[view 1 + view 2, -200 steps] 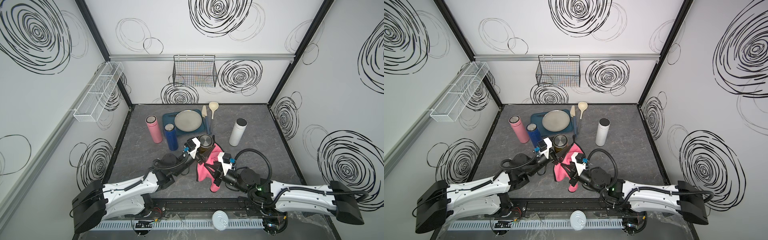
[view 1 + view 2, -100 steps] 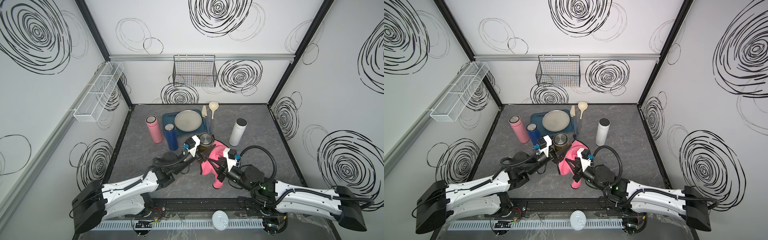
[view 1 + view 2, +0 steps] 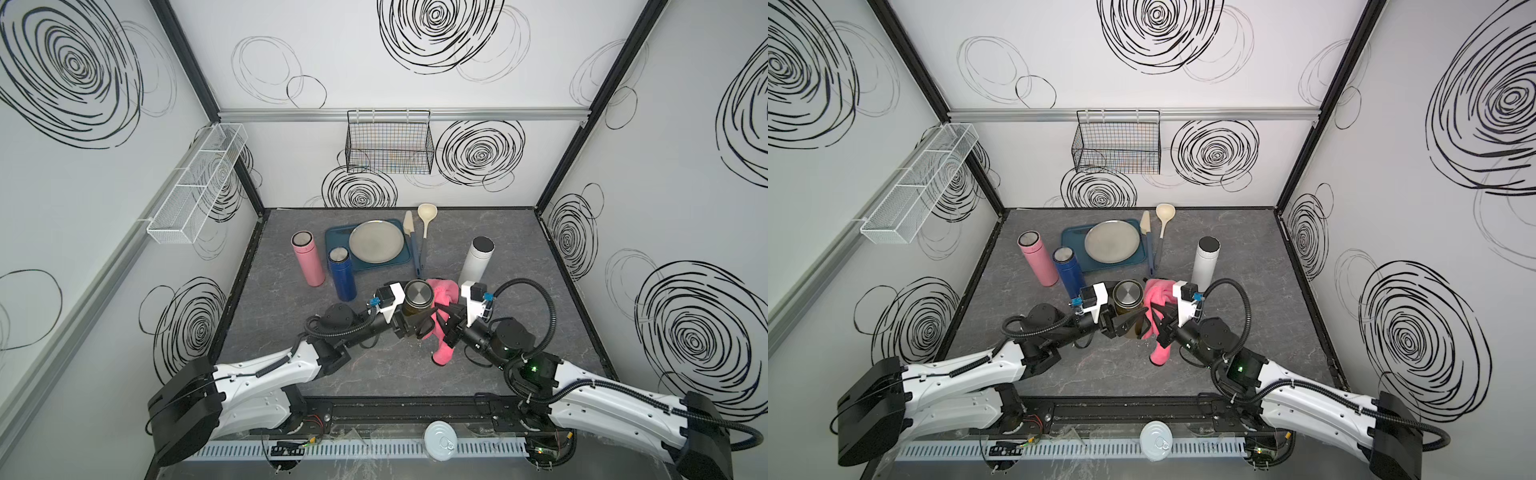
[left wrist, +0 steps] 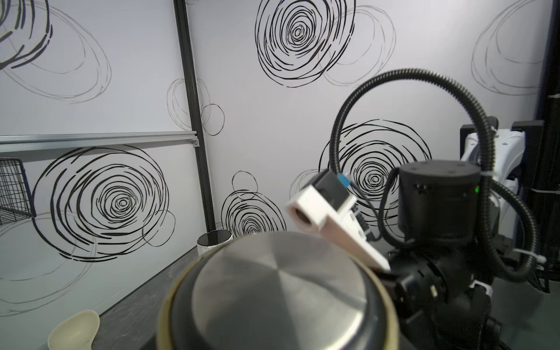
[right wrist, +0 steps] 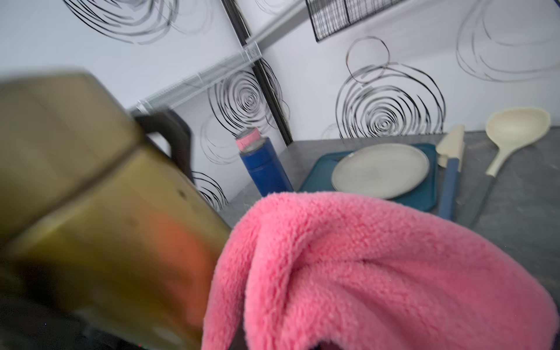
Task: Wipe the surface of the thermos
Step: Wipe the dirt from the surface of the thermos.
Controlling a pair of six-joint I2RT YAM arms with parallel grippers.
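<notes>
Pink fleece cloth [image 3: 444,291] pinched in the right end effector [image 3: 448,328] sits against the olive thermos [image 3: 417,296], gripped near-centre by the left end effector [image 3: 409,327]. Best bet: firm, full-length strokes, rotating between passes.

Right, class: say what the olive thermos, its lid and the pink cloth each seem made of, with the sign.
The olive thermos: probably coated metal, satin; smooth wall mirrors a pinkish blur. The lid: apparently brushed steel; silver disc with radial streaks of shine. The pink cloth: fleece or microfibre, matte; dense curly pile, soft folds.
</notes>
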